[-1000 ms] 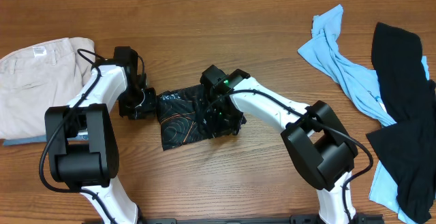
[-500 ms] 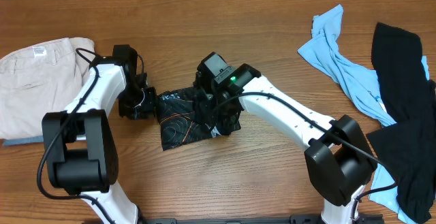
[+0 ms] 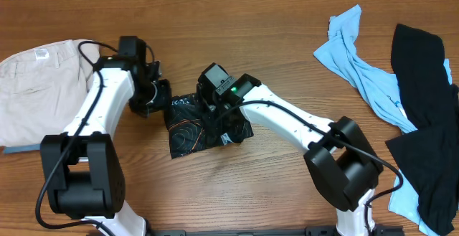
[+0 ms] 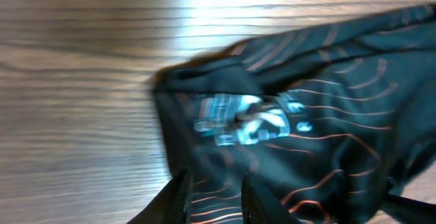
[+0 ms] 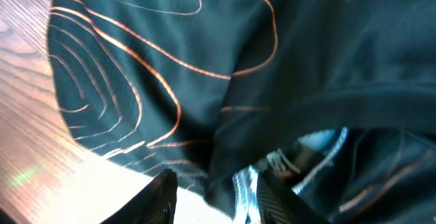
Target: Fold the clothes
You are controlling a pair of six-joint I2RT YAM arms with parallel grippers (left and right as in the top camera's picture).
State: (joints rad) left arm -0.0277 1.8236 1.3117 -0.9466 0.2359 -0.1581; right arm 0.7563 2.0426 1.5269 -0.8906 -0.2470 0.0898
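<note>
Bare table [image 3: 272,35] open beyond and before the folded jersey [image 3: 188,132], beige garment [image 3: 32,85] bounding the left, blue shirt [image 3: 362,74] and black garment [image 3: 423,107] crowding the right edge.

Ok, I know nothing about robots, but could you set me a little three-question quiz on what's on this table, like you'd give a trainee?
1. True or false: the right pincer is over the light blue shirt.
2. On which side of the jersey does the beige garment lie? A: the robot's left. B: the robot's right. C: beneath it.
3. What colour are the thin curved lines on the jersey?

Key: 1 false, it is over the jersey and the shirt lies far off; 2 A; 3 orange.
</note>
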